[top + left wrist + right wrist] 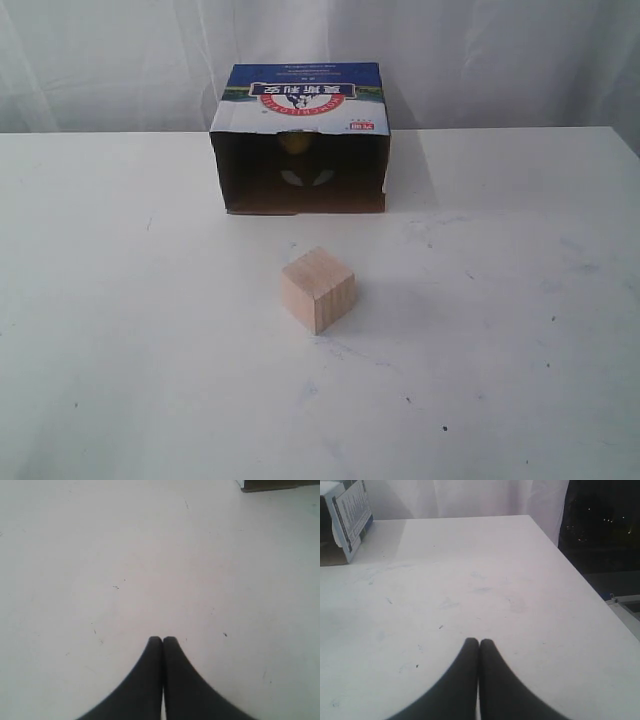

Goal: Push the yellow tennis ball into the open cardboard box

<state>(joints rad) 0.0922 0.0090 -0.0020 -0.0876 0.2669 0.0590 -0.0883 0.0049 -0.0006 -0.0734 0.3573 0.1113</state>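
Likely light and free-rolling, the dull-yellow fuzzy tennis ball (293,143) lies inside the brown cardboard box (300,100) at twelve o'clock, while the left pincer (162,640) and right pincer (479,642) hang clenched and empty.

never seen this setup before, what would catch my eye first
The open cardboard box stands at the back of the white table, with the yellow tennis ball dimly visible deep inside it. A pale wooden cube sits alone in front of the opening, apart from the box.

Yellow tennis ball (295,144) sits inside open cardboard box (300,100).
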